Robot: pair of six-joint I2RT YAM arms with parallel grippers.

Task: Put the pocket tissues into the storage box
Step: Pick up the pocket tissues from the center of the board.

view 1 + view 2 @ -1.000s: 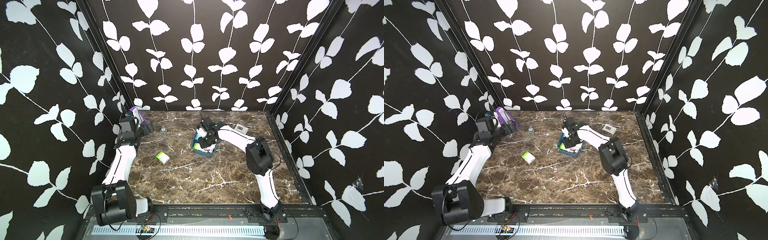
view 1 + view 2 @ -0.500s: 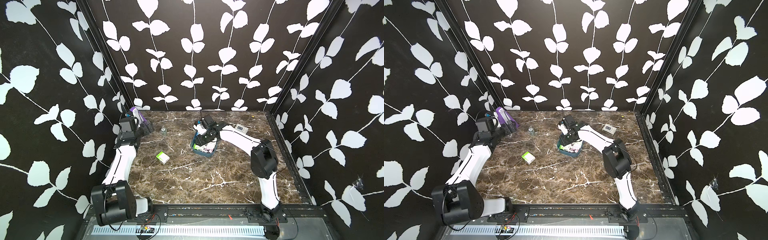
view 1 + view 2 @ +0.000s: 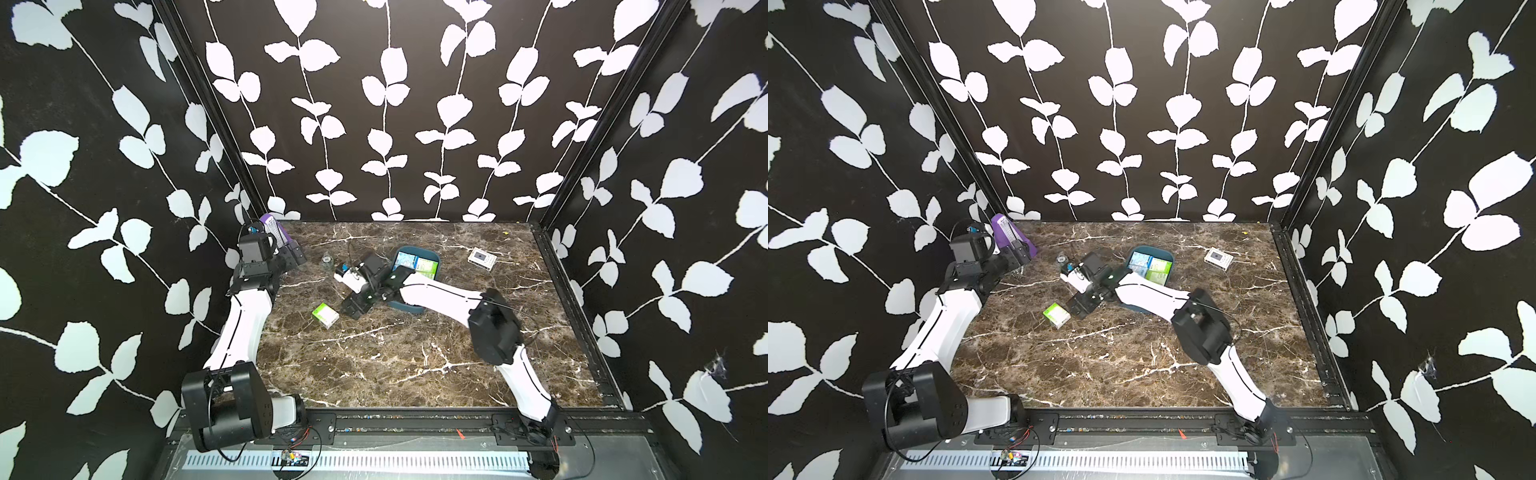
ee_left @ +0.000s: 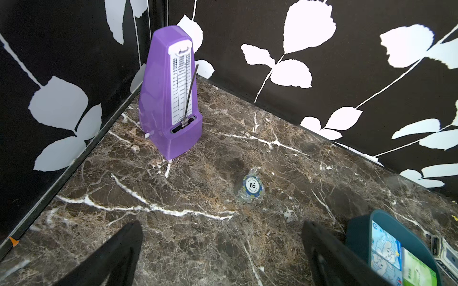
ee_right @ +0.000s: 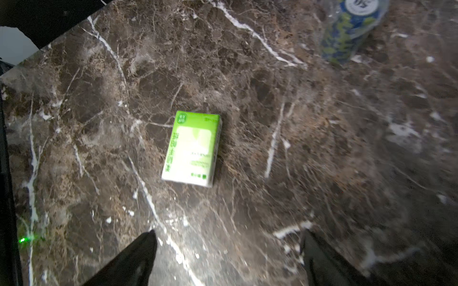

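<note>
The storage box [image 3: 409,308] [image 3: 1150,250] is a teal tub at mid-table, partly crossed by my right arm. Inside it lie pocket tissues: a blue pack [image 3: 405,261] [image 4: 385,252] and a green one [image 3: 426,266] [image 3: 1158,268]. One more green-and-white pack [image 3: 325,314] [image 3: 1056,314] [image 5: 192,148] lies flat on the marble, left of the box. My right gripper [image 3: 352,306] [image 3: 1080,307] [image 5: 228,232] hovers just right of that pack, open and empty. My left gripper [image 3: 297,253] [image 3: 1019,253] [image 4: 221,225] stands open and empty at the back left.
A purple metronome [image 3: 274,226] [image 4: 171,99] stands in the back left corner by my left gripper. A wrapped stack of poker chips [image 3: 327,259] [image 4: 251,187] [image 5: 352,27] sits between metronome and box. A white-grey gadget [image 3: 482,258] [image 3: 1219,258] lies back right. Walls enclose three sides.
My right gripper has opened, left the storage box and swung left and forward to the loose green pack. The left arm has not moved.
</note>
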